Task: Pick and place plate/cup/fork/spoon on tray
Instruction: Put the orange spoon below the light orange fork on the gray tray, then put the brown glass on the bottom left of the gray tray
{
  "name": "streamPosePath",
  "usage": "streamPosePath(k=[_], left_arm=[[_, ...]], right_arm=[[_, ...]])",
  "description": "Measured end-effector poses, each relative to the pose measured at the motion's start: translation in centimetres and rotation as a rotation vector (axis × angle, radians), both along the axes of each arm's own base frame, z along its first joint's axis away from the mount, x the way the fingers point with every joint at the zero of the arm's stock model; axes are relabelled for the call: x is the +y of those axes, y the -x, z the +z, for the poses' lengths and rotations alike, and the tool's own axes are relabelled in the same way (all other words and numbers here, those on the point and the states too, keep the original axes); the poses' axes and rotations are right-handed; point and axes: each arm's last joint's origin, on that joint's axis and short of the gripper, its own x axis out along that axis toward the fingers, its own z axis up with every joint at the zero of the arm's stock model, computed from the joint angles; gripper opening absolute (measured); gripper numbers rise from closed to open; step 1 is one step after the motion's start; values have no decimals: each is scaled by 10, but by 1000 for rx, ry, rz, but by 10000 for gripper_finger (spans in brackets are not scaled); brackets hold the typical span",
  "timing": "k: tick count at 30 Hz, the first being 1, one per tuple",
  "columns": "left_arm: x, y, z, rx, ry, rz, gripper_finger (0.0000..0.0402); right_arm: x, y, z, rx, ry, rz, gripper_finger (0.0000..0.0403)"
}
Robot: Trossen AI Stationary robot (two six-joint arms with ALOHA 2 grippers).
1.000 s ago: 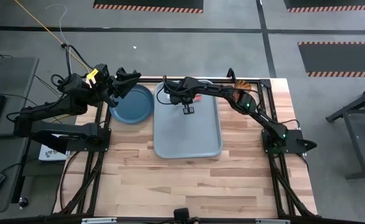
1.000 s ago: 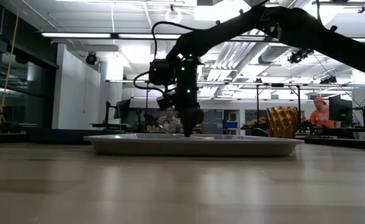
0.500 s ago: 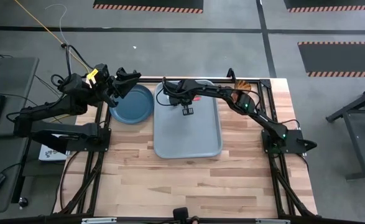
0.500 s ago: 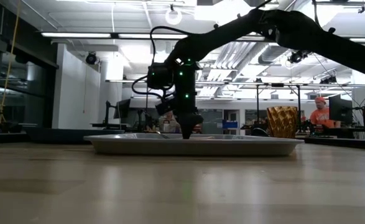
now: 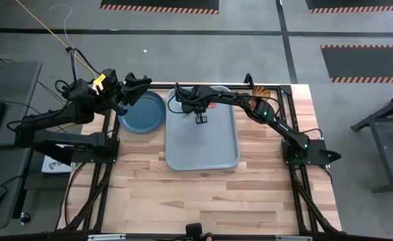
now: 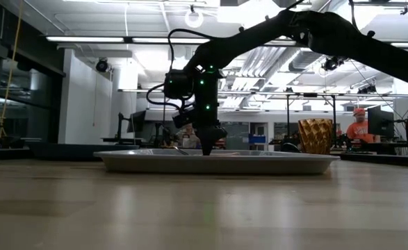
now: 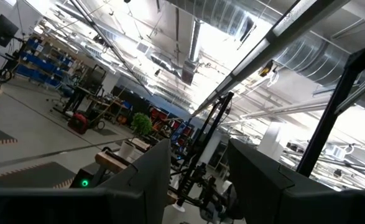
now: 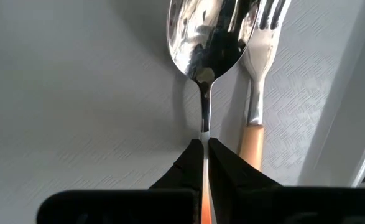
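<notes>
The spoon [image 8: 209, 38] lies on the floor of the grey-blue tray [image 5: 201, 144] beside the fork [image 8: 262, 68], whose salmon handle [image 8: 252, 147] runs parallel to it. My right gripper [image 5: 201, 119] stands low over the tray's far half, shut on the spoon [image 8: 204, 155]. The dark teal plate [image 5: 144, 114] rests on the table left of the tray. My left gripper [image 5: 136, 88] hovers open at the plate's far-left rim and points up toward the ceiling in its wrist view [image 7: 198, 186]. The amber cup [image 6: 315, 136] stands on the table to the right of the tray. My right gripper pinches the spoon between its two fingers where the metal neck meets the orange handle [image 8: 203, 138]. The fingers point down from above, one on each side of the stem. The spoon's bowl lies hollow side up on the tray floor, next to the fork's tines.
The right arm [image 5: 250, 104] reaches across the tray's far right corner, above the cup [image 5: 260, 102]. Bare wooden table [image 5: 203, 194] lies on the near side of the tray. People show in the room beyond the table in the low view [image 6: 358, 125].
My right gripper has stayed in place over the tray, staying low and shut on the spoon. The left arm has kept still.
</notes>
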Motion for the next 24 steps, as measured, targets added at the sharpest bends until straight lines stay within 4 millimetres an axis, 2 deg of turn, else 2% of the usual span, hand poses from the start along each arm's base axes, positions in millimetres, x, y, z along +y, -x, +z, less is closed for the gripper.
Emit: streamPosePath(k=[14, 24], left_arm=[[0, 0, 0, 0, 0, 0, 149], [0, 0, 0, 0, 0, 0, 149]], right_arm=[[0, 0, 0, -7, -15, 2, 5], [0, 0, 0, -6, -13, 3, 78]])
